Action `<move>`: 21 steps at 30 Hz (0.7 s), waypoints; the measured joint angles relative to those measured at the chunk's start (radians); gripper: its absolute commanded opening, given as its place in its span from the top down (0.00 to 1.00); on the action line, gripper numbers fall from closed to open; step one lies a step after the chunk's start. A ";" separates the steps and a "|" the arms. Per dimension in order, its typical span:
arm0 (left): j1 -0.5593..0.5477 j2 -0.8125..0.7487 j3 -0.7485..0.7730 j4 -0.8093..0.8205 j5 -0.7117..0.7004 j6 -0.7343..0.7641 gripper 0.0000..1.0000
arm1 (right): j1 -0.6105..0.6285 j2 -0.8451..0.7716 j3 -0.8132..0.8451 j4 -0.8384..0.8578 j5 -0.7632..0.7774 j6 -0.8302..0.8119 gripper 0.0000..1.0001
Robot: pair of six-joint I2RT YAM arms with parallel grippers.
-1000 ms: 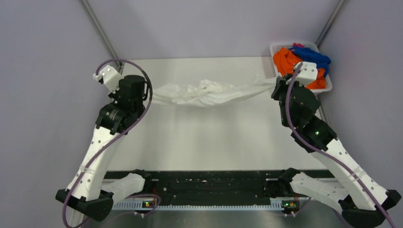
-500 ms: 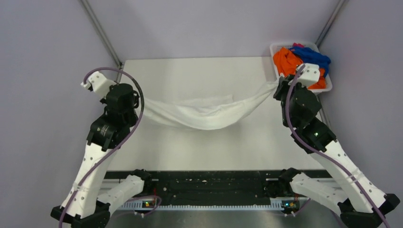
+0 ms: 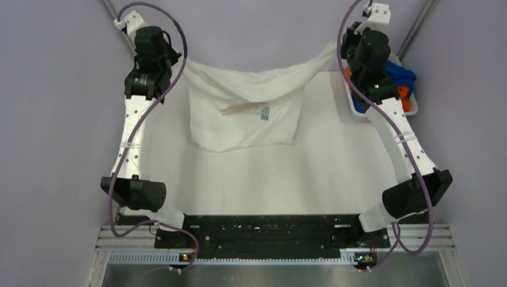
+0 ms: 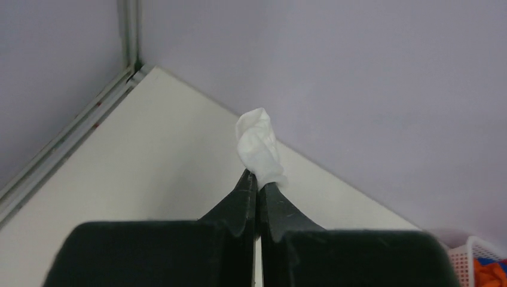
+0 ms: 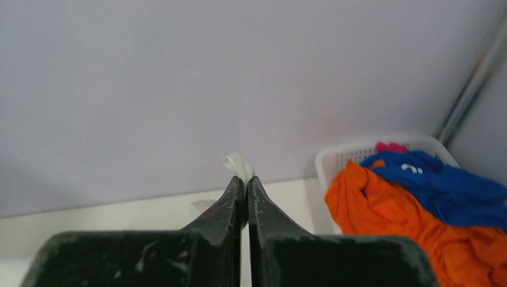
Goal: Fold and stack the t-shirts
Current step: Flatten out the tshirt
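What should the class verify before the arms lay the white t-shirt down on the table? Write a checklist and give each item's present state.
1. Left gripper shut on one upper corner of the white t-shirt: ok.
2. Right gripper shut on the other upper corner: ok.
3. Shirt hanging spread out between the two grippers, not bunched: ok, though its top edge sags in the middle.
4. Lower hem clear of the table: cannot tell.
5. Orange t-shirt and blue t-shirt lying in the basket, away from the held shirt: ok.
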 measured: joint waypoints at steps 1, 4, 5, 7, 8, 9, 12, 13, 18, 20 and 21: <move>0.004 0.030 0.064 0.004 0.024 0.011 1.00 | -0.002 0.041 0.077 0.000 -0.021 -0.002 1.00; 0.013 0.056 0.194 0.012 0.087 0.036 1.00 | -0.020 0.103 0.253 0.006 -0.076 -0.001 1.00; 0.021 0.051 0.225 0.017 0.104 0.043 1.00 | -0.029 0.104 0.281 0.005 -0.089 0.000 1.00; 0.037 0.017 0.241 0.032 0.116 0.055 1.00 | -0.053 0.093 0.317 0.011 -0.114 0.002 1.00; 0.042 -0.005 0.227 0.040 0.116 0.057 1.00 | -0.064 0.077 0.313 0.015 -0.121 0.002 1.00; 0.047 -0.038 0.192 0.053 0.113 0.058 1.00 | -0.074 0.055 0.293 0.015 -0.128 0.003 1.00; 0.051 -0.176 -0.003 0.058 0.073 0.039 1.00 | -0.101 -0.027 0.175 -0.010 -0.137 0.008 1.00; 0.052 -0.211 -0.063 0.051 0.063 0.024 1.00 | -0.109 -0.056 0.122 -0.029 -0.134 0.011 1.00; 0.052 -0.377 -0.472 -0.056 0.040 -0.098 1.00 | -0.125 -0.116 -0.067 -0.229 -0.108 0.018 1.00; 0.052 -0.405 -0.643 -0.103 0.064 -0.151 0.92 | -0.127 -0.108 -0.109 -0.332 -0.107 0.021 1.00; 0.052 -0.413 -0.737 -0.097 0.095 -0.171 0.87 | -0.127 -0.101 -0.133 -0.375 -0.105 0.027 1.00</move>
